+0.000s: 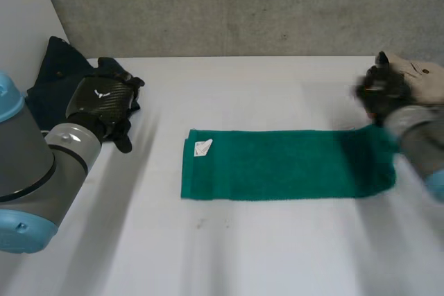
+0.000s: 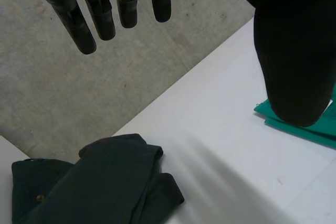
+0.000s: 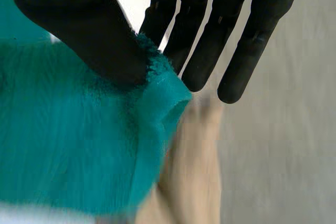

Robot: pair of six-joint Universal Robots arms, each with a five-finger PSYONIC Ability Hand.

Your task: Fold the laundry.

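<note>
Right wrist view: right hand point(image 3: 79, 19) pinches an edge of the green towel point(image 3: 68, 145)

The towel point(image 1: 284, 164) is plain teal-green with a small white tag point(image 1: 202, 147), and the tabletop point(image 1: 263, 254) beneath it is white. The navy garment point(image 1: 50, 81) beside the left hand point(image 1: 104, 105) is dark and plain, the beige garment point(image 1: 424, 77) beside the right hand point(image 1: 380, 91) is pale and plain, and both hands are black, the left bearing a small white mark on its back. The left arm point(image 1: 35, 164) is grey with light-blue caps point(image 1: 21, 230), and the wall point(image 1: 243, 5) is mottled grey.
</note>
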